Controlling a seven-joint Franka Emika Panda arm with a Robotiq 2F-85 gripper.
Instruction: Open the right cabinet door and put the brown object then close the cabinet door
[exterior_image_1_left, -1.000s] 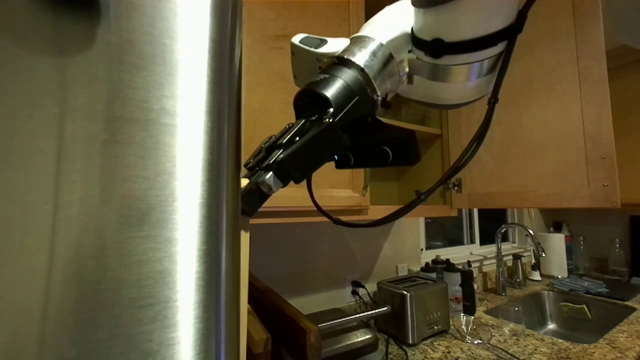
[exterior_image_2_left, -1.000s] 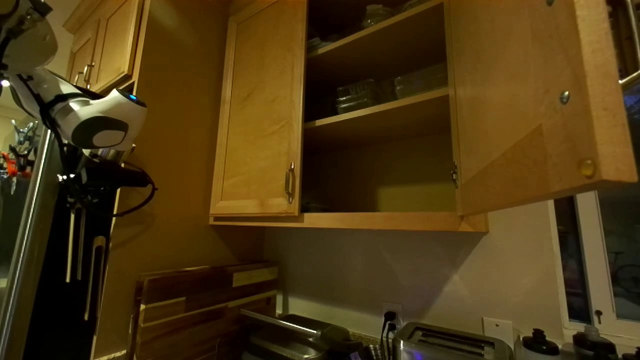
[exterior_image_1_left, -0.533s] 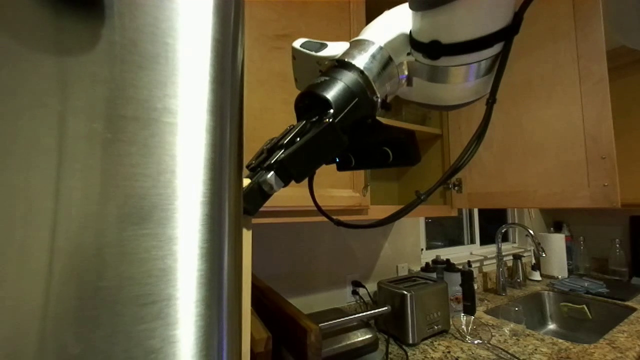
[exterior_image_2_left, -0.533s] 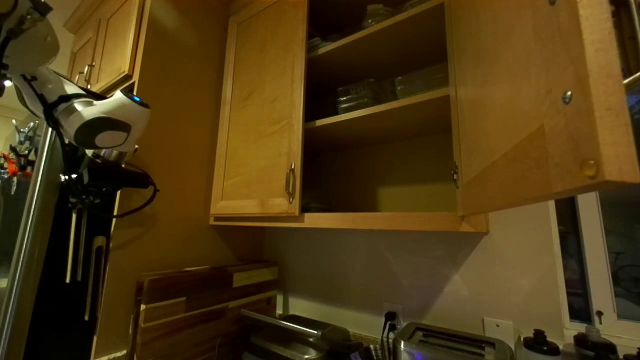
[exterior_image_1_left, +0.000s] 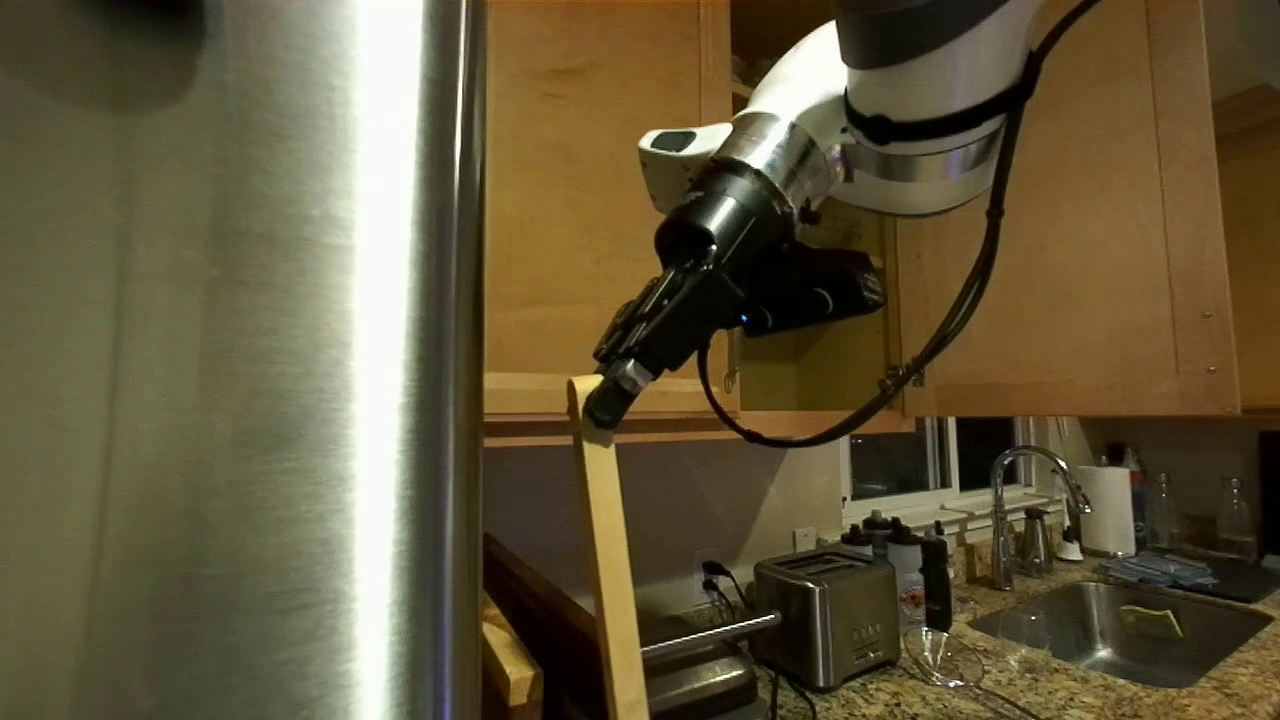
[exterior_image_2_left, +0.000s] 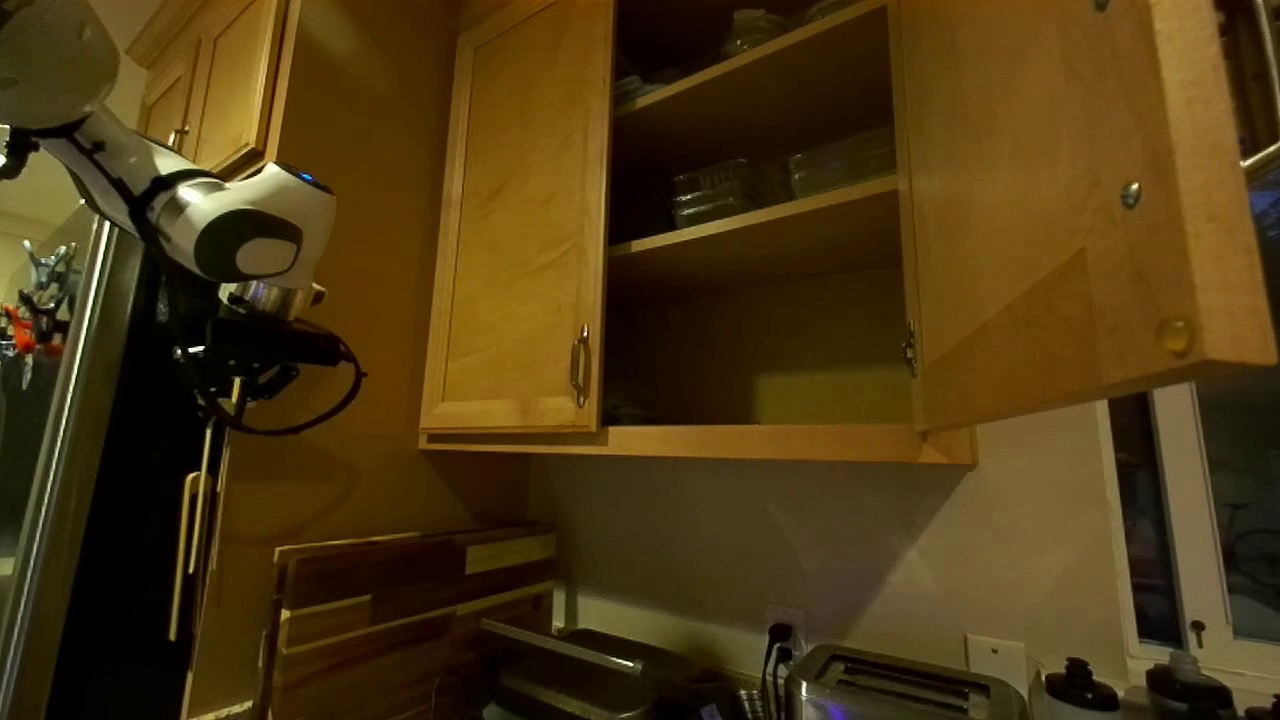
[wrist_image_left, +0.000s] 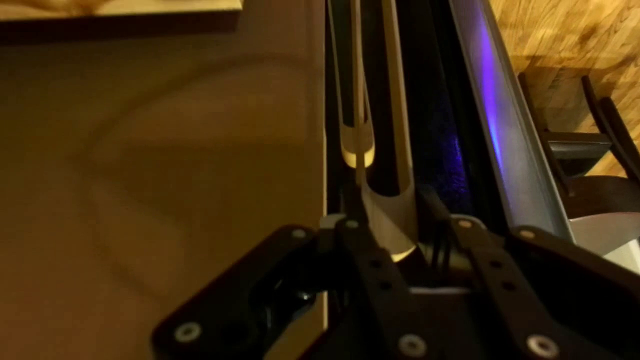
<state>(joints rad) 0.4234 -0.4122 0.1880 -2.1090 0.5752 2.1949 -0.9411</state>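
The brown object is a long pale wooden strip (exterior_image_1_left: 612, 570), seen edge-on in an exterior view and hanging down from my gripper (exterior_image_1_left: 606, 396). In the wrist view its rounded end (wrist_image_left: 392, 217) shows that it is U-shaped with two prongs, and it sits between the fingers. In an exterior view the gripper (exterior_image_2_left: 237, 385) is at the far left, with the strip (exterior_image_2_left: 206, 465) below it. The right cabinet door (exterior_image_2_left: 1050, 220) stands wide open, its inner face showing; it is also open here (exterior_image_1_left: 1050, 230). The cabinet (exterior_image_2_left: 770, 440) shows its shelves, far right of the gripper.
A similar U-shaped wooden piece (wrist_image_left: 350, 145) hangs beside the held one. The steel fridge (exterior_image_1_left: 230, 400) and a tall wood side panel (exterior_image_2_left: 350, 250) flank the gripper. The left cabinet door (exterior_image_2_left: 520, 230) is shut. Glass containers (exterior_image_2_left: 712, 192) stand on a shelf. Cutting boards (exterior_image_2_left: 400, 630) and a toaster (exterior_image_1_left: 825, 615) are below.
My gripper has moved right in both exterior views, with the brown object moving along in it. The strip now shows out from behind the fridge edge. The right door has not moved.
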